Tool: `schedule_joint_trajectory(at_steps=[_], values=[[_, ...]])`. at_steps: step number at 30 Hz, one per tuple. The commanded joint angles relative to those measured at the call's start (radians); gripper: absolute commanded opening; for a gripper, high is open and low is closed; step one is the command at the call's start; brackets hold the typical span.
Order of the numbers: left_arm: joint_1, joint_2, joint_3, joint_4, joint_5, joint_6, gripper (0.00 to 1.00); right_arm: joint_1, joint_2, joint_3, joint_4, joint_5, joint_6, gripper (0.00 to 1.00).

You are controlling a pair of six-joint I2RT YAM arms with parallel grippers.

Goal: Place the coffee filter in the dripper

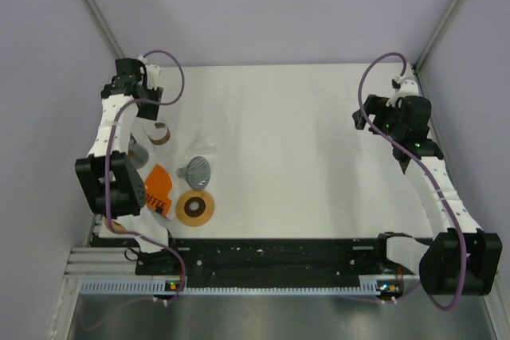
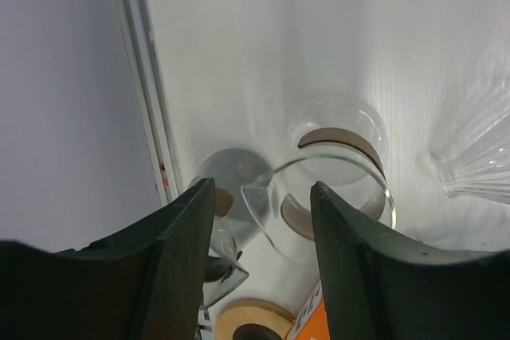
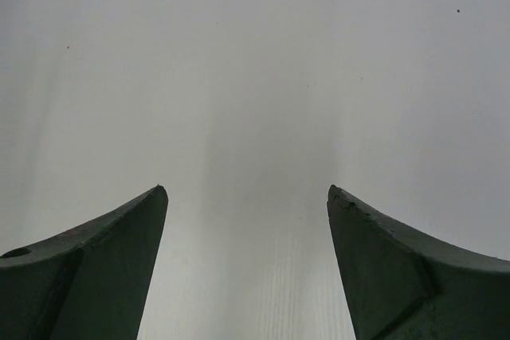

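left pincer [image 2: 263, 183] had its jaws apart with nothing between them. it hung above the glass carafe [image 2: 339, 169] with the brown collar, not touching it as far as i could see. right pincer [image 3: 247, 189] was also apart, wide, holding nothing, with only bare tabletop [image 1: 303, 133] under it.

just right of the carafe sat the clear ribbed dripper [image 2: 478, 169]. it seemed tipped over, hard to be sure. i took the coffee filter [image 1: 195, 170] to be the small metal cone on the dripper's near side. it lay on its side on the tabletop, not in the dripper, and was out of the left wrist view. an orange bag [image 1: 159, 189] and a wooden ring [image 1: 195, 208] lay near it. a grey round thing [image 2: 231, 173] sat left of the carafe.

handling, my guess: the cone looked light and stiff, so it shouldn't crush, but the thin smooth wall could slip or roll. i'd pinch the rim, one finger inside and one outside, so it can turn point down. the dripper was glass, so fragile, and likely to skid if bumped. it may need steadying.

left arm reached out along the left wall, then folded back toward the near side, pincer pointing down. right arm stretched along the right edge, well apart from everything, wrist turned in toward the centre.
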Motion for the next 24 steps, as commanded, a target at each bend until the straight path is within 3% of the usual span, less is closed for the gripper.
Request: schedule_joint_trajectory(at_steps=[1, 8, 10, 12, 14, 20, 24], values=[[0.003, 0.090, 0.067, -0.024, -0.026, 0.019, 0.57, 0.007, -0.006, 0.000, 0.045, -0.032, 0.019, 0.81], [0.003, 0.184, 0.095, -0.084, 0.016, 0.014, 0.47, 0.007, 0.000, -0.011, 0.068, -0.023, 0.023, 0.81], [0.003, 0.193, 0.092, -0.087, 0.019, 0.009, 0.33, 0.007, 0.006, -0.011, 0.068, -0.020, 0.025, 0.81], [0.001, 0.190, 0.090, -0.090, 0.031, -0.003, 0.12, 0.007, 0.010, -0.012, 0.066, -0.017, 0.023, 0.81], [0.003, 0.171, 0.089, -0.084, 0.031, -0.015, 0.00, 0.007, 0.014, -0.012, 0.068, -0.017, 0.026, 0.81], [0.003, 0.105, 0.118, -0.054, 0.046, -0.067, 0.00, 0.007, 0.019, -0.011, 0.069, -0.025, 0.029, 0.80], [-0.004, 0.037, 0.177, -0.073, 0.277, -0.147, 0.00, 0.007, 0.023, -0.011, 0.069, -0.041, 0.032, 0.80]])
